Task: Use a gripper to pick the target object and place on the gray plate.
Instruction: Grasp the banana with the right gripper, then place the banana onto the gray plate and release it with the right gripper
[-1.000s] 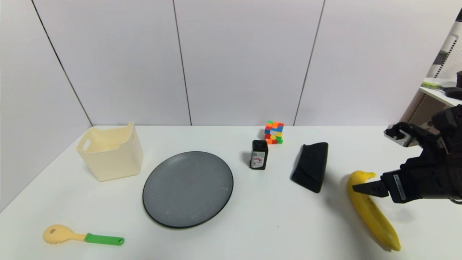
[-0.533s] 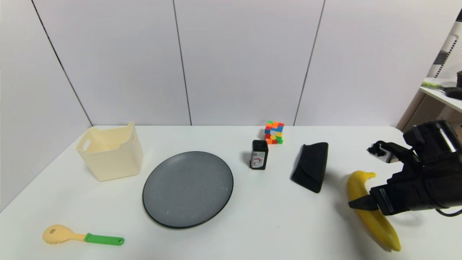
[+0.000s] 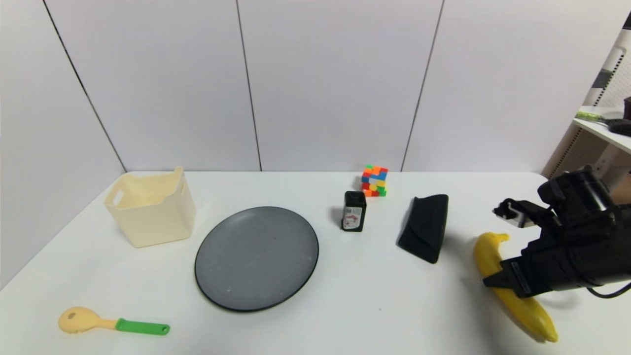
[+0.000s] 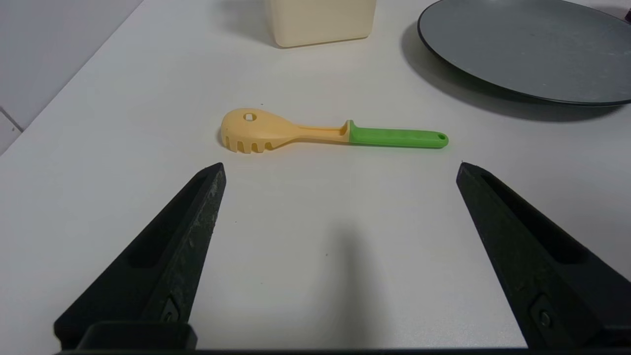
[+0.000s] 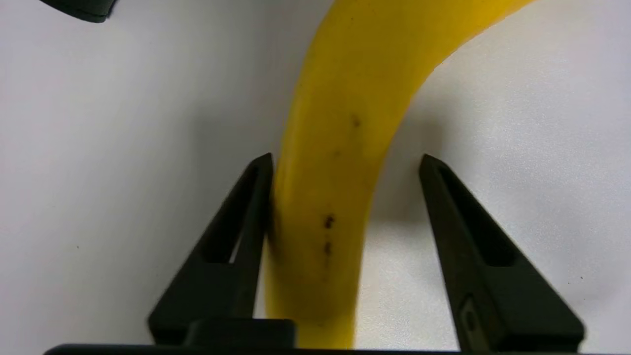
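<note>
The yellow banana lies on the white table at the right. My right gripper is down over its middle. In the right wrist view the banana runs between the two open fingers of my right gripper; one finger touches its side, the other stands apart with a gap. The gray plate lies flat at centre left, empty. My left gripper is open and empty above bare table in front of the spoon; it does not show in the head view.
A black case, a small black bottle and a coloured cube stand between banana and plate. A cream basket is at far left. A yellow spoon with a green handle lies at front left.
My right gripper has come down over the banana's middle. The banana has shifted slightly on the table.
</note>
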You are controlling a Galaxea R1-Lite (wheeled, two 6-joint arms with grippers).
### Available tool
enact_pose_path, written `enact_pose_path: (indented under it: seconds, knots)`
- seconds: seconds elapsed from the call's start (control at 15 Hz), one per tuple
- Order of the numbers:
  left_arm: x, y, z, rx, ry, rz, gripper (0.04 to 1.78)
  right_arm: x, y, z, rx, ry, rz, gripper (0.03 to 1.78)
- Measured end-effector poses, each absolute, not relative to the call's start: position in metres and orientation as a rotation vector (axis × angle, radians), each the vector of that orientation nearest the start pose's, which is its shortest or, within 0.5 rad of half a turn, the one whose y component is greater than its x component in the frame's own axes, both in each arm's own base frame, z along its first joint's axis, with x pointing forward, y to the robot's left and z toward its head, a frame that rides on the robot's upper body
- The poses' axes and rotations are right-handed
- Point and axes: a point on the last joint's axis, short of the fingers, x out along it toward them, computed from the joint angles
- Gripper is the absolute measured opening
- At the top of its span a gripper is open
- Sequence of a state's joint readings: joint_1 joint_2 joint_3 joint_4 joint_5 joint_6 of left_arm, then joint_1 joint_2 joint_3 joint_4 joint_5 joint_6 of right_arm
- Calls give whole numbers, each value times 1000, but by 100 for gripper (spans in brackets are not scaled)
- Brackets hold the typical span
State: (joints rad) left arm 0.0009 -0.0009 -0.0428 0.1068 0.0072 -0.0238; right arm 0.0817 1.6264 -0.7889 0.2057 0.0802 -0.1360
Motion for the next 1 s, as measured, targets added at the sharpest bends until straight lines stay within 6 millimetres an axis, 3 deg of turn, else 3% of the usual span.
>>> enact_pose_path:
  seconds: [0.13,0.2,0.4,0.67,0.8,1.0]
  knots:
    - [-26,0,76,-24,63,9,169,240,23,132,-127,1034,225,72]
    - [-26,0,76,-24,63,9,169,239,24,132,-129,1031,228,46]
    - [-26,0,76,-24,64,9,169,237,25,133,-130,1026,237,46]
    - [-26,0,76,-24,63,9,169,237,37,165,-127,883,321,46]
    - [-26,0,76,-24,63,9,169,237,55,192,-127,769,444,46]
    - [-26,0,76,-24,63,9,169,233,99,226,-149,610,739,46]
